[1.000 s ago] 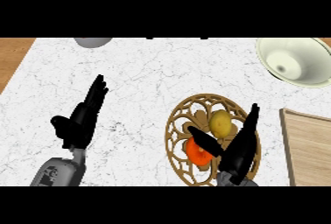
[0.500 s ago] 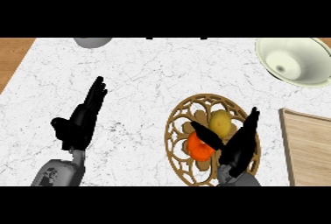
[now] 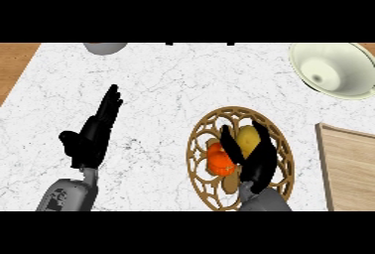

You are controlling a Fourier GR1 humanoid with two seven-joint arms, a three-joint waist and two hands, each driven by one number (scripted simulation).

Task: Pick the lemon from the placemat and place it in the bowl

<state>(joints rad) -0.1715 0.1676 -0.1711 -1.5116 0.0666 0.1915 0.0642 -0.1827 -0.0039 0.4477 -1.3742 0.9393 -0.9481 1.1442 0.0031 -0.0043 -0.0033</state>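
The lemon lies on the round woven placemat, which sits toward the right of the near edge of the white marbled surface. An orange lies just beside it. The right robot hand is over the placemat, open around the lemon, with its thumb on the fruit's left and its fingers curled round the right side. The left robot hand shows over the surface's left part, fingers straight and together, holding nothing. The pale bowl stands at the far right corner, well apart from the placemat. A wooden board lies along the right edge.
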